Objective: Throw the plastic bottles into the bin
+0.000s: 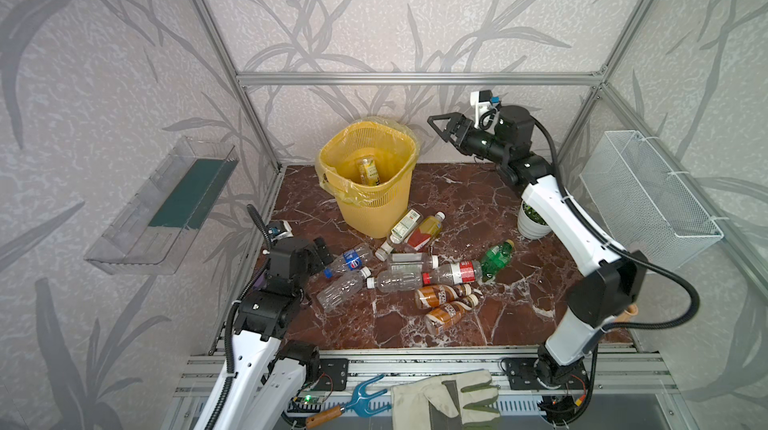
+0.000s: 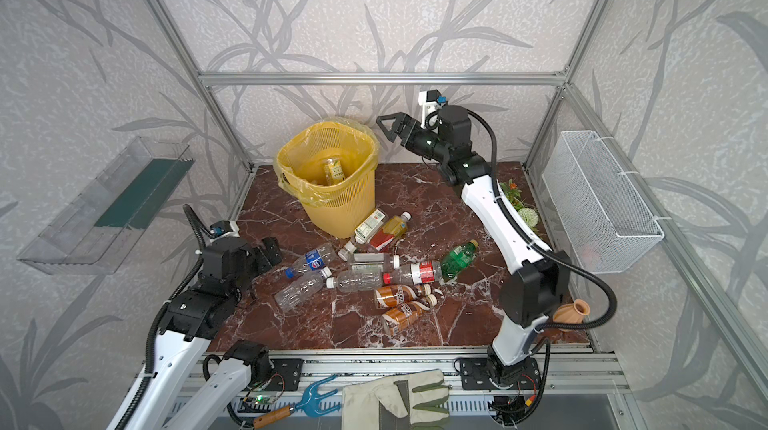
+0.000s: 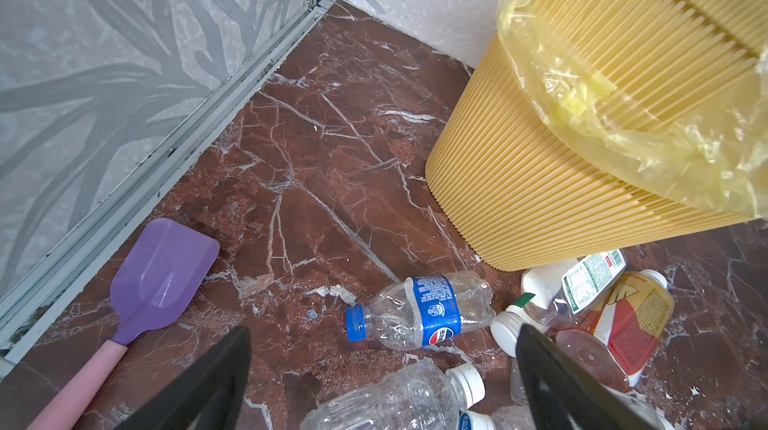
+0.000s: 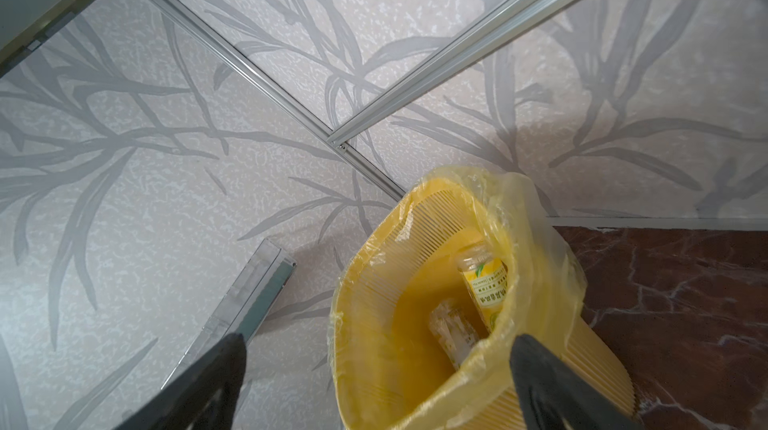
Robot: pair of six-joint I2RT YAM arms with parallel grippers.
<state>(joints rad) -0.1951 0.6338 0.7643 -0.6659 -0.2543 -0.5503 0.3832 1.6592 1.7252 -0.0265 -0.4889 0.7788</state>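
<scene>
Currently, the bin (image 1: pixel 374 215) is being seen upright near the far left corner of the desk (image 1: pixel 478 199), with a yellow bag folded over its rim. Two bottles are being shown inside it by the right wrist view: a yellow-labelled bottle (image 4: pixel 484 282) leaning against the wall and a pale bottle (image 4: pixel 451 332) lying lower down.

The right claw (image 1: pixel 440 126) is being held high near the far edge, just to the right of the bin's rim. Its jaws are being kept spread wide, and nothing is being gripped between them. The left claw (image 3: pixel 382 328) is being held low near the desk's left edge, its jaws likewise spread and empty. It is being pointed toward a blue-labelled bottle (image 3: pixel 432 311) lying on its side.

The other bottles are being left in a loose heap about the middle of the desk, in front of the bin. A white-labelled bottle (image 1: pixel 401 229) and a red-labelled amber bottle (image 1: pixel 426 230) are lying just beside the bin's foot. Nearer the front edge are a short clear bottle (image 1: pixel 411 260), a clear bottle (image 1: pixel 395 280), a crushed bottle (image 1: pixel 343 288), a red-banded bottle (image 1: pixel 455 273) and a green bottle (image 1: pixel 496 259). Two brown bottles (image 1: pixel 442 295) are lying side by side, nearest the front edge.

A purple spatula (image 3: pixel 162 274) is lying along the left edge, and a potted plant (image 1: pixel 532 220) is being partly hidden by the right arm near the right edge.
</scene>
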